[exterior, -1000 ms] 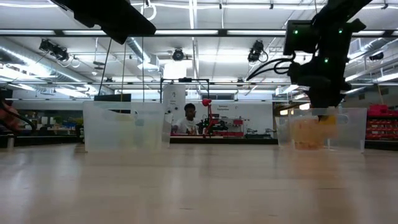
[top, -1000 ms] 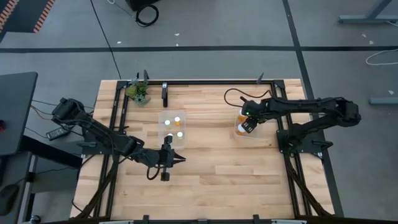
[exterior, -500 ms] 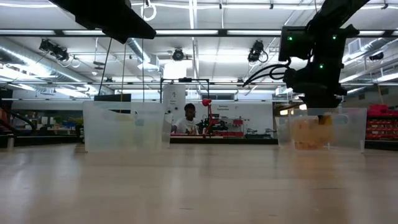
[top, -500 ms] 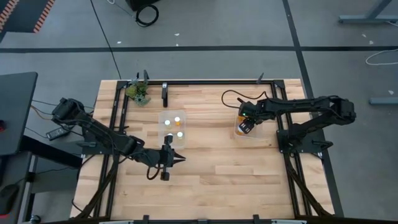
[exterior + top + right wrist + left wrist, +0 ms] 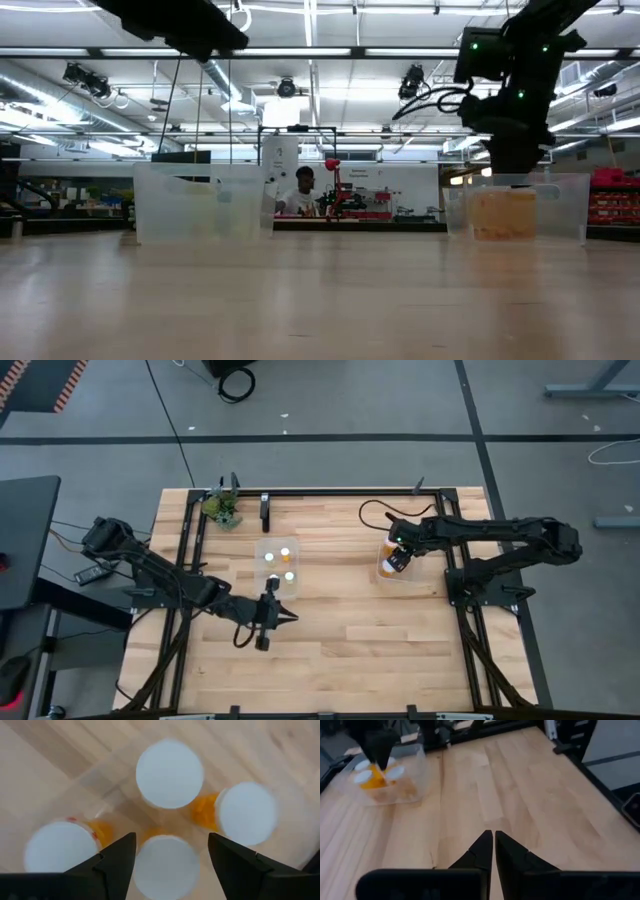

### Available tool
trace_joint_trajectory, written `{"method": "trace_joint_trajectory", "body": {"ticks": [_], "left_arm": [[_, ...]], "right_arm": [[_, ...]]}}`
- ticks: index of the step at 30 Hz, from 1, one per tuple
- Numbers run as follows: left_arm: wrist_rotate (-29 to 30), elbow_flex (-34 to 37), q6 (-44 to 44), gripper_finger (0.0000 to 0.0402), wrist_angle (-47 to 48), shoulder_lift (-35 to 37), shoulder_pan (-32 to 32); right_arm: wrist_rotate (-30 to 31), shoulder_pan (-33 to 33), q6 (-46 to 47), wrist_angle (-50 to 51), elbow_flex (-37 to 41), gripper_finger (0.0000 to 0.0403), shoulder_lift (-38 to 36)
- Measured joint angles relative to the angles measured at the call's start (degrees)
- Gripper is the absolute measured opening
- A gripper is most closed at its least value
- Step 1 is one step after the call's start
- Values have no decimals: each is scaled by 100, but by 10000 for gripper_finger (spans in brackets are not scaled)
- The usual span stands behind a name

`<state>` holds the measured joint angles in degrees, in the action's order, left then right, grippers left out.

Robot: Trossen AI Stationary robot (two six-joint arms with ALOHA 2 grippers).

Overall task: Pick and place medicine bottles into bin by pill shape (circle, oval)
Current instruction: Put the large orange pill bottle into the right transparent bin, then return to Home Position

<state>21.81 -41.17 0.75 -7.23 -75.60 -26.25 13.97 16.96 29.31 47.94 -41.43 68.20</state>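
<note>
- The right end effector (image 5: 396, 560) hangs over the right clear tub (image 5: 398, 572), at about 2 o'clock from the desk centre in the high view; its fingers (image 5: 112, 862) are spread wide, and nothing sits between them.
- Straight below it, the right wrist view shows four medicine bottles standing upright in that tub, mostly as round white caps: one far cap (image 5: 170, 773), one to the side (image 5: 246, 813), one nearest between the fingers (image 5: 166, 865), and one partly covered by the left finger. Only slivers of amber body show, so the labels and pill shapes cannot be read.
- In the low view the tub's frosted wall blurs these bottles into one orange mass (image 5: 503, 214).
- The left clear tub (image 5: 279, 565), near 11 o'clock from the desk centre, holds bottles seen only as small pale dots; their exact number is hard to make out.
- The left end effector (image 5: 267, 614) waits well above the desk at about 8 o'clock, fingers pressed together and holding nothing, as the left wrist view (image 5: 492, 851) confirms.
- The wooden desk (image 5: 350, 650) is pale plank, framed by black rails; a small potted plant (image 5: 223, 509) sits at its 11 o'clock corner.
- Beyond it lies a workshop with ceiling strip lights, and a person (image 5: 300, 194) seated far off.
</note>
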Motion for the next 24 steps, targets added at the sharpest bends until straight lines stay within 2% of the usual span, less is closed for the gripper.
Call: {"method": "trace_joint_trajectory", "body": {"ticks": [4,11,20,24], "left_arm": [[-359,4,-111,20,95,121,372],[-657,4,-366,9,226,348,883],[-886,4,-288,18,415,481,1275],[-917,3,-260,11,416,579,1275]], "right_arm": [[8,28,-86,6,0,255,-430],[54,-134,-457,-133,-2,255,-1233],[118,-881,-1291,-1180,84,255,-2785],[117,-1396,-1359,-2193,712,255,-3648]]}}
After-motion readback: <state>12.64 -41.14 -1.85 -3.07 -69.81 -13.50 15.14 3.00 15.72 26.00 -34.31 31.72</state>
